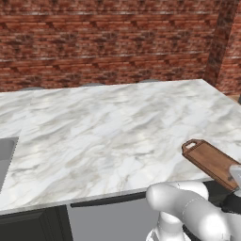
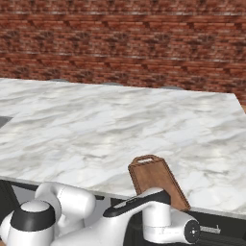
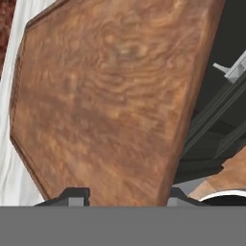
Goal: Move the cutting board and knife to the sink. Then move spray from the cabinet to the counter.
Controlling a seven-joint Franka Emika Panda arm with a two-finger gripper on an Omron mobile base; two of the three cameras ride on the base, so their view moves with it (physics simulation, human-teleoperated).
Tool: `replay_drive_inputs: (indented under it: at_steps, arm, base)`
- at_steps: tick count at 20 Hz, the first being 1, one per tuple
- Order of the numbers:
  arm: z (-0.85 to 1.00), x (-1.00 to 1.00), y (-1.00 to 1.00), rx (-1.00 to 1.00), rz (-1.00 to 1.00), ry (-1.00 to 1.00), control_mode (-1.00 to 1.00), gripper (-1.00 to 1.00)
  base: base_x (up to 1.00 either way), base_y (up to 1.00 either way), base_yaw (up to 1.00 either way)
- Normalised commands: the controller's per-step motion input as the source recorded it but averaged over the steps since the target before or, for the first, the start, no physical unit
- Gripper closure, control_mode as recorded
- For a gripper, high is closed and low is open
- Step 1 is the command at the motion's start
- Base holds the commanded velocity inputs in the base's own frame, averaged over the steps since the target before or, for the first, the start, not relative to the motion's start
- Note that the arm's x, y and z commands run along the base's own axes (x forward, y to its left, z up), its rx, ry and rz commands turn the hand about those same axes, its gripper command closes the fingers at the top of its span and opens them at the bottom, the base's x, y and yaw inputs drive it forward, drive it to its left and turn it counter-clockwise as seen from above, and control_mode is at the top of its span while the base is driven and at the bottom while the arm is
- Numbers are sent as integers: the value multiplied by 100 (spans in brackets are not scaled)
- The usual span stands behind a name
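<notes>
Up close, the hand view shows the gripper with one fingertip on each side of the cutting board; whether they grip it is unclear. Both base views add that the board overhangs the counter edge, handle inward.

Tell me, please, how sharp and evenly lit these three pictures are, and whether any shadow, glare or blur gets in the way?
Left base view: flat, even rendered light, no glare on the counter, and the cutting board casts only a thin shadow. Right base view: the same even light, with crisp edges on board and bricks. Hand view: the board's grain looks soft and smeared from closeness, and the gripper is cropped to dark tips.
</notes>
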Motion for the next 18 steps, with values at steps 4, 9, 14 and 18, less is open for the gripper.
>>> replay_drive_inputs:
  at_steps: [4,9,14,18]
  arm:
    - [21,0,1,2,0,-2,-100,100]
    - [94,0,5,7,-2,-21,-100,100]
    - [100,-10,6,4,0,-42,-100,100]
    - [100,0,18,1,0,-44,-100,100]
  base:
    - [0,0,0]
    - [0,0,0]
    - [0,0,0]
    - [0,0,0]
